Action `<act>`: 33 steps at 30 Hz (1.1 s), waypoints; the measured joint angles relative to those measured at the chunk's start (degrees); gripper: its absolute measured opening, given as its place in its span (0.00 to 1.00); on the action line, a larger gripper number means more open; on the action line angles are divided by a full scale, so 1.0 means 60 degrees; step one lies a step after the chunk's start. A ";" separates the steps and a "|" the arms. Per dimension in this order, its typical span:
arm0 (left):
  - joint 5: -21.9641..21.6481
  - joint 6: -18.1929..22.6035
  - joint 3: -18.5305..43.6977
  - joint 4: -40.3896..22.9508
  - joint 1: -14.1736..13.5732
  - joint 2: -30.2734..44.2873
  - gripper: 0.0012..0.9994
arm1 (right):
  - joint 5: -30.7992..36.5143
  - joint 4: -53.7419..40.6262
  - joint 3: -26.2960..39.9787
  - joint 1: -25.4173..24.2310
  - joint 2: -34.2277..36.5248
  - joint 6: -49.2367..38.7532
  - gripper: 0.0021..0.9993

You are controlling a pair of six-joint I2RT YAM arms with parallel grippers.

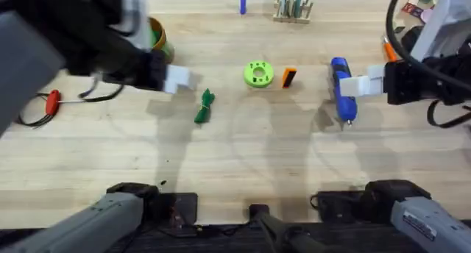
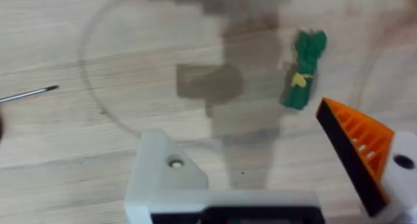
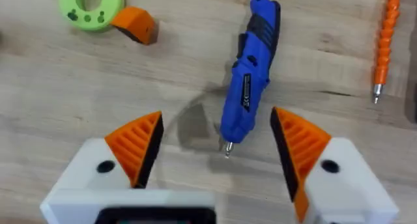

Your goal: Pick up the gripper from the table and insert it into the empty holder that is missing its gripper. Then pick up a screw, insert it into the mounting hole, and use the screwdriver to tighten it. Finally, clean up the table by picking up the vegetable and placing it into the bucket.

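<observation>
The gripper [image 1: 288, 77], a small orange-and-black block, lies beside a lime-green disc [image 1: 258, 74]; the right wrist view shows the gripper [image 3: 135, 23] too. The holder [image 1: 293, 6] is the bare white finger of my left gripper. The dark green vegetable [image 1: 204, 106] [image 2: 303, 71] lies just ahead of my open left gripper [image 1: 180, 79] [image 2: 238, 123]. One of its fingers carries an orange pad [image 2: 355, 146]; the other is bare white with a hole. My right gripper [image 1: 360, 85] [image 3: 217, 116] hangs open over the tip end of the blue screwdriver [image 1: 342, 87] [image 3: 251, 68]. The bucket [image 1: 157, 36] is partly hidden behind my left arm.
A red-handled tool [image 1: 51, 102] with a thin shaft [image 2: 29, 94] and a black cable lies at the left. An orange ribbed tool [image 1: 388, 51] [image 3: 386, 42] lies to the right of the screwdriver. A blue object [image 1: 242, 3] sits near the rack at the table's far edge.
</observation>
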 joint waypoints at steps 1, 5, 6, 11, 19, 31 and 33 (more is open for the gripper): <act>0.0027 -0.0024 0.0000 -0.0073 -0.0278 0.0245 0.99 | 0.0000 0.0000 0.0000 0.0000 0.0000 0.0001 0.99; 0.0128 -0.0188 0.0000 -0.0149 -0.1122 0.1254 0.99 | 0.0000 0.0011 0.0000 0.0000 0.0000 0.0002 0.99; 0.0178 -0.0244 0.0000 -0.0141 -0.1263 0.1545 0.99 | 0.0000 0.0015 0.0000 0.0000 0.0000 0.0000 0.99; 0.0427 -0.0519 0.0000 0.0674 -0.1662 0.3020 0.99 | 0.0000 0.0015 0.0000 0.0000 0.0000 -0.0002 0.99; 0.0492 -0.0444 -0.0004 0.1299 -0.2151 0.4174 0.99 | 0.0000 0.0011 0.0000 0.0000 0.0000 -0.0002 0.99; 0.0496 -0.0378 -0.0004 0.1581 -0.2284 0.4757 0.90 | 0.0000 0.0011 0.0002 0.0000 0.0000 -0.0002 0.99; 0.0496 -0.0385 -0.0004 0.1581 -0.2284 0.4755 0.80 | 0.0000 0.0011 0.0000 0.0000 0.0000 -0.0002 0.99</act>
